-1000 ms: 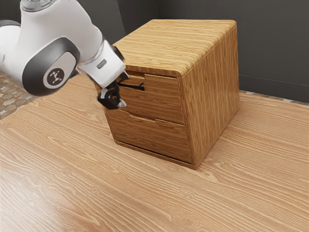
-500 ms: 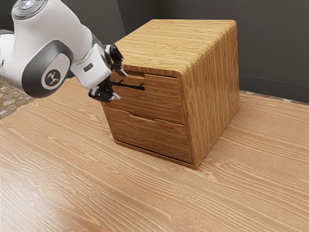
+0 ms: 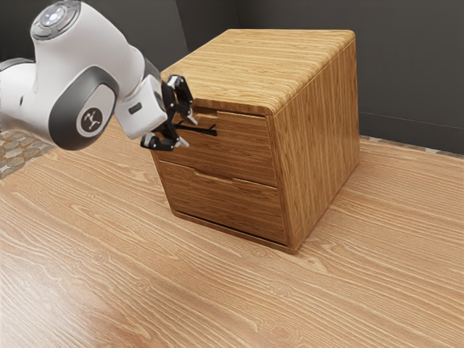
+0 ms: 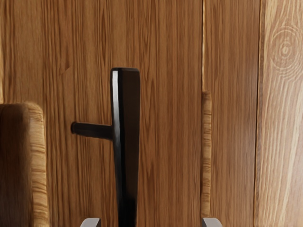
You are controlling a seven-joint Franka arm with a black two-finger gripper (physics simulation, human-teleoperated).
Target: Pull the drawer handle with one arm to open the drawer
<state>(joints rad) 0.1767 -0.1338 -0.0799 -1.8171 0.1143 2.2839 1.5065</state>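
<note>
Holds the claw (image 3: 185, 131) open, right in front of the upper drawer (image 3: 243, 152) of the wooden cabinet (image 3: 315, 138). Straddles the black handle (image 4: 126, 142) with spread fingers (image 4: 90, 222), bar between them, nearer one, ungripped.

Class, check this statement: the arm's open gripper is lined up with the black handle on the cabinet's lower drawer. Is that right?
Not quite. The black handle is on the cabinet's upper drawer, not the lower one, as the exterior view shows. The rest holds: the open gripper is lined up with it.
</note>
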